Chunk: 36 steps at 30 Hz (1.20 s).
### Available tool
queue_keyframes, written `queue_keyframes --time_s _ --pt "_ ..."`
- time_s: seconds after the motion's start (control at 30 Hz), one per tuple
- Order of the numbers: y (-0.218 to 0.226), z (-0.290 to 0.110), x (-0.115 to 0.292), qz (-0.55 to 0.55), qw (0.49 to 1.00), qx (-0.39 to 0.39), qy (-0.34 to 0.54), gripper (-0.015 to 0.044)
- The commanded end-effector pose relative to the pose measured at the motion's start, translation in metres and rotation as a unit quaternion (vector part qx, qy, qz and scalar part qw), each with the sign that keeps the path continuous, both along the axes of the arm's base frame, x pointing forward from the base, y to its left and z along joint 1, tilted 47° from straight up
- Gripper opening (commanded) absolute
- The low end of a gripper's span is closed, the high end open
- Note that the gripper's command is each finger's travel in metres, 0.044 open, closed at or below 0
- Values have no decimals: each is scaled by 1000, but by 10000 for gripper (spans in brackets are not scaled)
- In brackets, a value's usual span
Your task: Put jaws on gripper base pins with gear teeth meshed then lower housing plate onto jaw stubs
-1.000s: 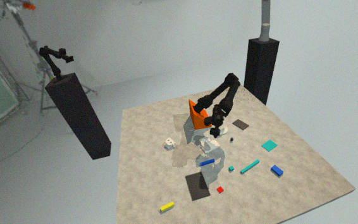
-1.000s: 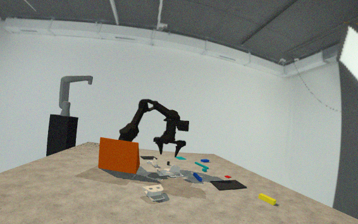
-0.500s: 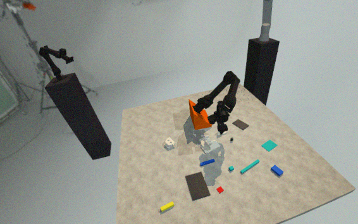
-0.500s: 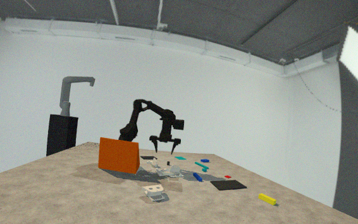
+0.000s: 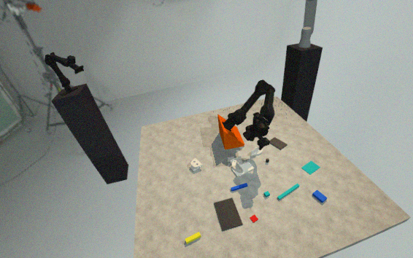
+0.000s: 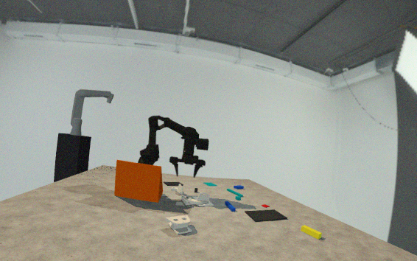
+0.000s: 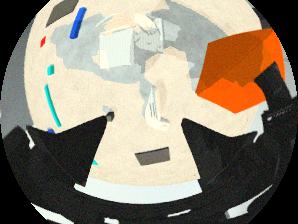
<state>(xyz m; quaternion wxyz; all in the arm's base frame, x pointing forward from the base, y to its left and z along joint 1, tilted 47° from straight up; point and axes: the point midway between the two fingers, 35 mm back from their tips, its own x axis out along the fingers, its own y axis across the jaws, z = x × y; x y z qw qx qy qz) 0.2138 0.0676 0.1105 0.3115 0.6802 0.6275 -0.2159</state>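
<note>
"Gripper base (image 5: 244,168) (image 6: 197,200) (image 7: 117,48), where do you have it?"

"You have it on the table (image 5: 164,204) (image 6: 121,228) (image 7: 75,102), a pale assembly near the middle from above. The orange block (image 5: 232,140) (image 6: 138,181) (image 7: 232,72) stands near it, toward eleven o'clock."

"And which way does it point?"

"In your top view its long axis seems to run roughly from eight to two o'clock, though the pale parts blur together, so don't take that as firm."

"What about your loose jaw (image 5: 256,152) (image 6: 179,189) (image 7: 154,108)?"

"It lies off the base, toward one o'clock from above, its long axis running eight to two. Through the wrist camera you see it lengthwise, twelve to six."

"Your claw (image 5: 254,142) (image 6: 186,176) (image 7: 144,120)?"

"Wide open, nothing between the fingers. You have it above the table, fingertips pointing down, over the loose jaw's area."

"And that pale two-holed piece (image 5: 195,165) (image 6: 179,224)?"

"You'll find it well apart from the base, at nine o'clock from above, with its two dark holes facing up. Your housing plate isn't certain from here."
</note>
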Motion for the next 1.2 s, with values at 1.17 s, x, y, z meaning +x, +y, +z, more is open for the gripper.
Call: queue_keyframes --time_s 1.17 --pt "52 -24 -12 73 994 -7 -78 440"
